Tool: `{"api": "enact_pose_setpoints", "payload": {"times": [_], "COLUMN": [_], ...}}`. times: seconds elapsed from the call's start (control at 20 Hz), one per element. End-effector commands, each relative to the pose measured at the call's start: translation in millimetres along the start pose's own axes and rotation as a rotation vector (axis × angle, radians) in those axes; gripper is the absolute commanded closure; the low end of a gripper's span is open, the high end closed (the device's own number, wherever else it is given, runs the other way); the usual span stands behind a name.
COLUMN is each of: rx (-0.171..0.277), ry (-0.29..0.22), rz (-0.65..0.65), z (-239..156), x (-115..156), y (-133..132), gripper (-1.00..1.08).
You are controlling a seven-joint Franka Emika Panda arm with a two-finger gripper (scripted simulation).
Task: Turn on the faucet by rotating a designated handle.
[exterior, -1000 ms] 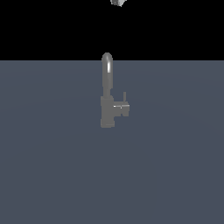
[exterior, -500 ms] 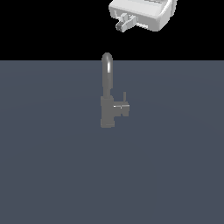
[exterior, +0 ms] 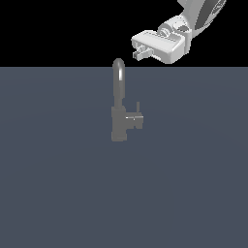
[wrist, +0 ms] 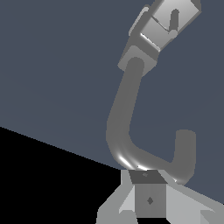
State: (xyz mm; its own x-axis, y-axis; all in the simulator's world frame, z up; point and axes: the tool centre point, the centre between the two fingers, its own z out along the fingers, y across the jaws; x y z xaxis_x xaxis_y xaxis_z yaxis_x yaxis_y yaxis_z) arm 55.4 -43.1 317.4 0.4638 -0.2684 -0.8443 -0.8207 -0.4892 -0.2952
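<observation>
The faucet is a dull grey tap standing on the dark slate floor, with a tall arched spout and a blocky lower body. The handle is a thin short lever rising from a stubby cylinder on the body's side, toward the exterior view's right. My gripper hangs above and to the right of the spout's top, apart from the faucet. Its fingers look pressed together and hold nothing. In the wrist view the gripper sits just over the spout's arch, with the handle far beyond it.
The flat slate-grey floor runs all around the faucet. My white arm comes in from the exterior view's upper right, against a black background.
My gripper has come down into view from the top edge and moved down and slightly right, nearing the height of the spout's top. The faucet and handle have not moved.
</observation>
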Motion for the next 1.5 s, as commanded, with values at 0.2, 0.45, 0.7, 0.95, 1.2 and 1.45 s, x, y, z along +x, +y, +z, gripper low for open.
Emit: {"api": "enact_pose_setpoints", "payload": {"times": [0.2,0.45,0.7,0.95,1.2,1.45], "rx": [0.117,0.210,0.292,0.355,0.387,0.385], "ry": [-0.126,-0.224,-0.311,-0.376,-0.409,-0.407], "rz": [0.121,0.217,0.304,0.369,0.403,0.399], "z": [8,19,34,48,57,57], "x": [54,96,132,158,171,170], "y": [1,5,11,16,19,19], "gripper": [1.08,1.08,1.08,1.08,1.08,1.08]}}
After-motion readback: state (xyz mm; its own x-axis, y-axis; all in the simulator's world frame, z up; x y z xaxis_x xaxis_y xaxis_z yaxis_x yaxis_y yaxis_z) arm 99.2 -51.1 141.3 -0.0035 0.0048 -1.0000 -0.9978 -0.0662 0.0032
